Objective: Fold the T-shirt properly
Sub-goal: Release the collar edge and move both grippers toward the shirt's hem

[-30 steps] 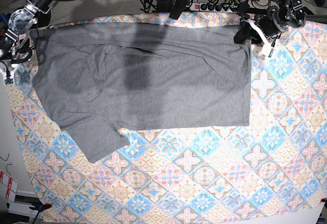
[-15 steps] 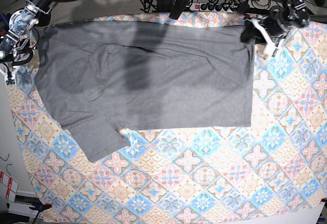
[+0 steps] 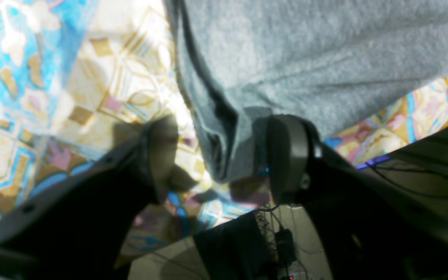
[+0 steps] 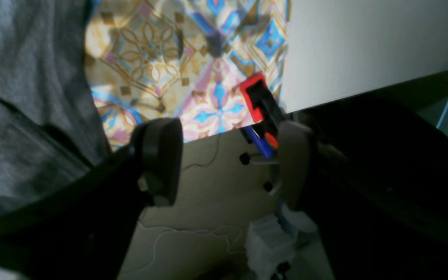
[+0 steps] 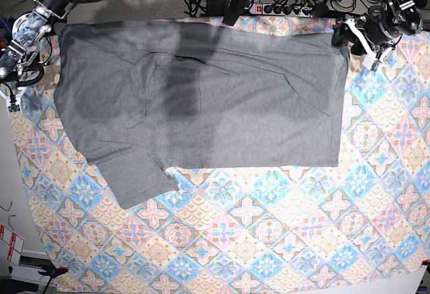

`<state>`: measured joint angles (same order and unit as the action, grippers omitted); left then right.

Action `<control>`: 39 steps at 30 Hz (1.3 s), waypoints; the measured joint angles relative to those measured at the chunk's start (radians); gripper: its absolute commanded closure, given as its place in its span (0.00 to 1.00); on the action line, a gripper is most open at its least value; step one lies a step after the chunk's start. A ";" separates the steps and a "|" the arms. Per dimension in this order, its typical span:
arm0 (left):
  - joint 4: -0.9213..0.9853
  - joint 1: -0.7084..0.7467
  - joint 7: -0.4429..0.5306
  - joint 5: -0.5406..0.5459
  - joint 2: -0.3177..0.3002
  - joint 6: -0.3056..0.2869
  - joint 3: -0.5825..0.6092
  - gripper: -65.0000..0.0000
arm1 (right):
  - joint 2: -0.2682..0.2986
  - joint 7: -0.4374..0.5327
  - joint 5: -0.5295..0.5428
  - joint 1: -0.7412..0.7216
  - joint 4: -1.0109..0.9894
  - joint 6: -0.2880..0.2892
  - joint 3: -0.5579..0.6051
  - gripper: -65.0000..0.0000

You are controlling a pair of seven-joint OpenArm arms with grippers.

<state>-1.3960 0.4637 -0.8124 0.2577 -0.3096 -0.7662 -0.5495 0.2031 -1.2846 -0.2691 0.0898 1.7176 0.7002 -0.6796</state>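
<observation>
Since a moment ago the T-shirt (image 5: 201,99) has been drawn wider across the tablecloth (image 5: 282,227), its corner loose between the left gripper (image 3: 216,155) jaws, now parted, while the right gripper (image 4: 228,159) gapes empty beside its other edge.

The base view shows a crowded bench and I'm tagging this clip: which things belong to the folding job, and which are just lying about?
Part of the job:
- T-shirt, spread flat
- left end effector, open around the shirt's corner
- right end effector, open, empty

Just lying about:
- patterned tablecloth
- power strip and cables
- red clamp
</observation>
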 measured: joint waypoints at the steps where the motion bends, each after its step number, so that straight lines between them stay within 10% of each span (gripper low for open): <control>1: -0.010 0.005 -0.003 -0.001 0.002 0.000 0.000 0.38 | 0.000 0.000 -0.001 0.000 0.000 0.000 0.000 0.41; 7: -0.135 0.071 -0.153 -0.052 0.047 0.086 -0.175 0.45 | 0.002 0.000 -0.001 -0.003 0.000 0.002 0.000 0.41; 24: -0.507 -0.142 -0.242 0.010 0.210 0.055 -0.164 0.47 | 0.001 0.040 -0.014 -0.088 0.076 0.002 0.028 0.41; 28: -0.500 -0.285 -0.448 -0.158 0.211 0.066 -0.175 0.47 | 0.001 0.041 -0.006 -0.136 0.076 0.003 0.114 0.41; 39: -0.431 -0.547 -0.482 -0.574 0.263 0.065 -0.170 0.47 | 0.008 0.126 -0.171 -0.378 -0.183 0.003 0.336 0.22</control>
<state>-1.8271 -0.0834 -1.2942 -0.3164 -0.0463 -0.7010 -0.7197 0.2111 -1.1587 -0.4397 -0.2886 1.5349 0.7029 -0.3431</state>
